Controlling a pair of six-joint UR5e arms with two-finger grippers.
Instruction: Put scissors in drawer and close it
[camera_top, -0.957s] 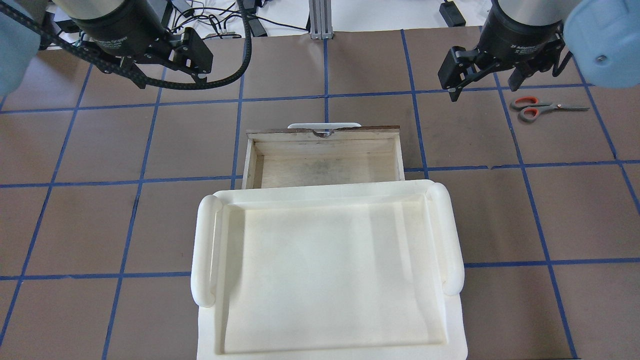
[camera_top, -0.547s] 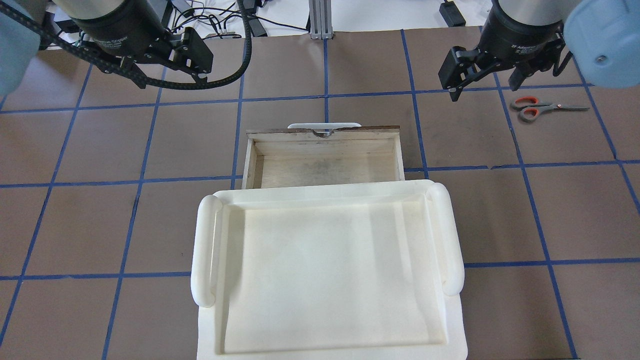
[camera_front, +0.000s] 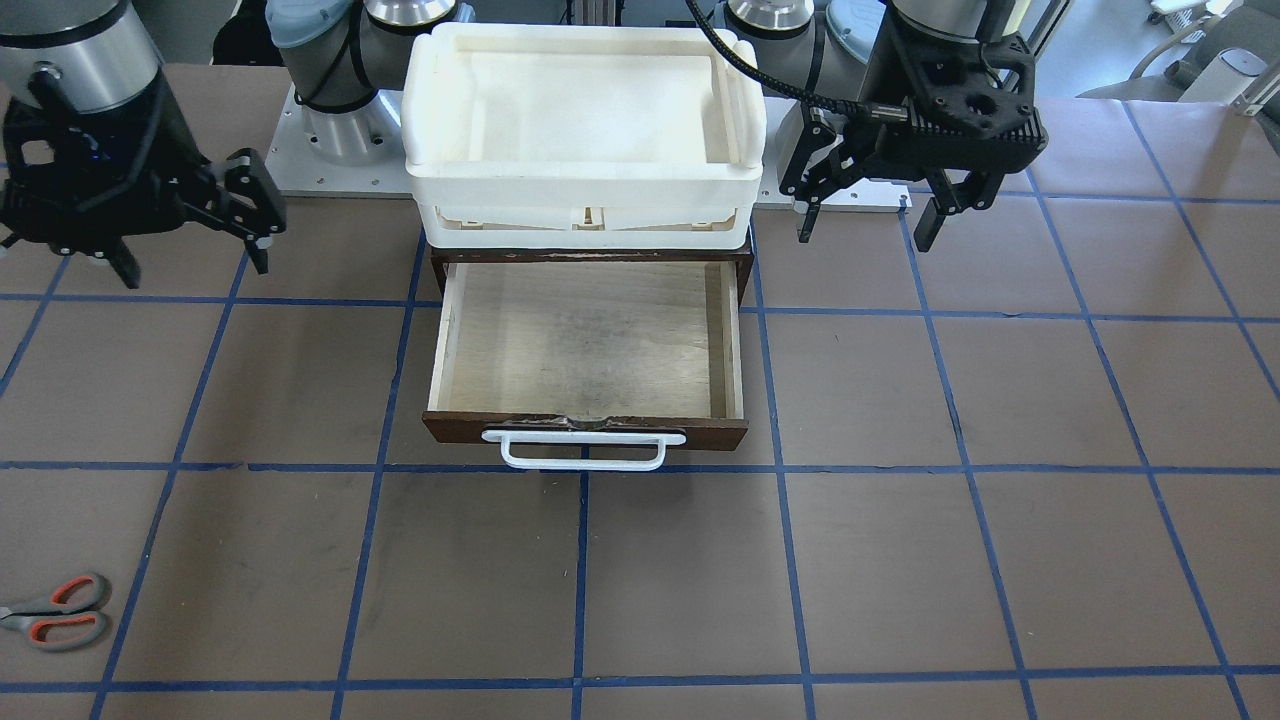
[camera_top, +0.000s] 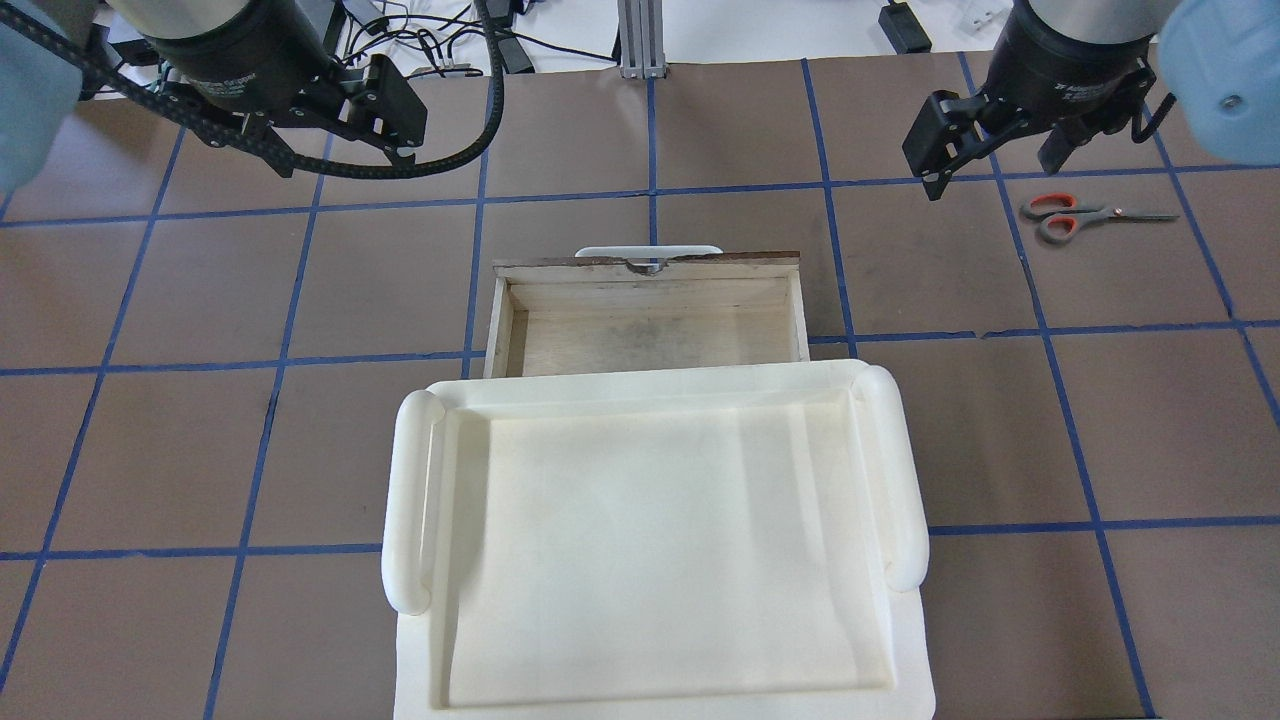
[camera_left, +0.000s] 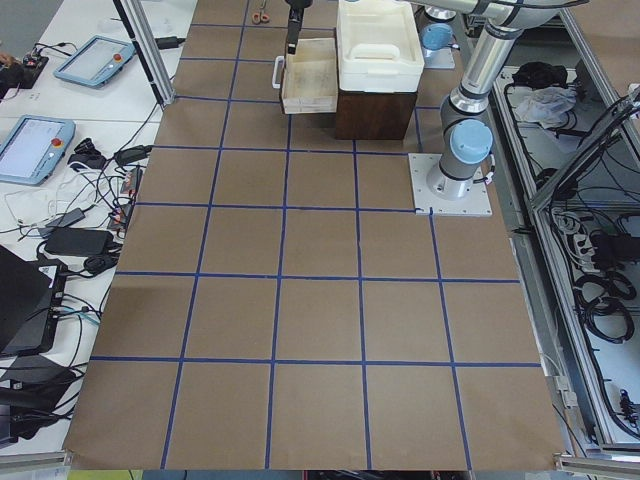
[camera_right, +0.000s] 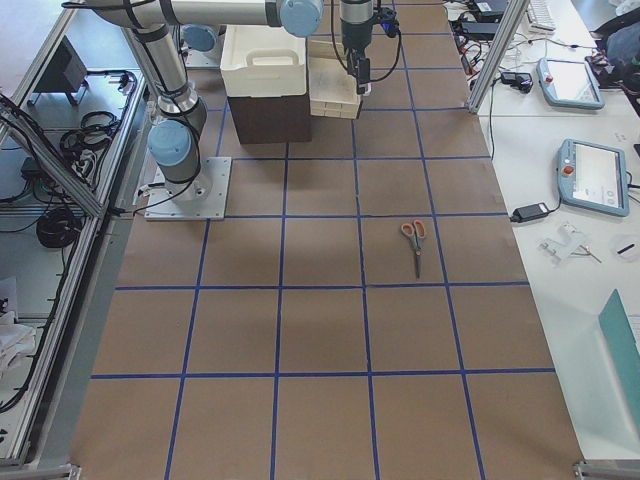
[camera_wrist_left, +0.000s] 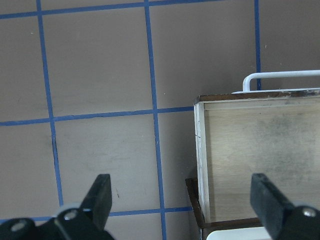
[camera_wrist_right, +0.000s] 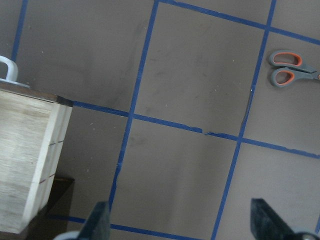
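Right arm (camera_top: 1075, 45) apparently nearer the scissors (camera_top: 1088, 215).

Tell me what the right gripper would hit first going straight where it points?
Probably the bare table: the right gripper points down at brown paper between the drawer and the scissors, over neither.

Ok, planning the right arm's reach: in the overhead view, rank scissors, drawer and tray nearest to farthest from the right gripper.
1. Scissors, just right of the right gripper.
2. Drawer, mid-table, to its left.
3. Tray, nearest the robot.
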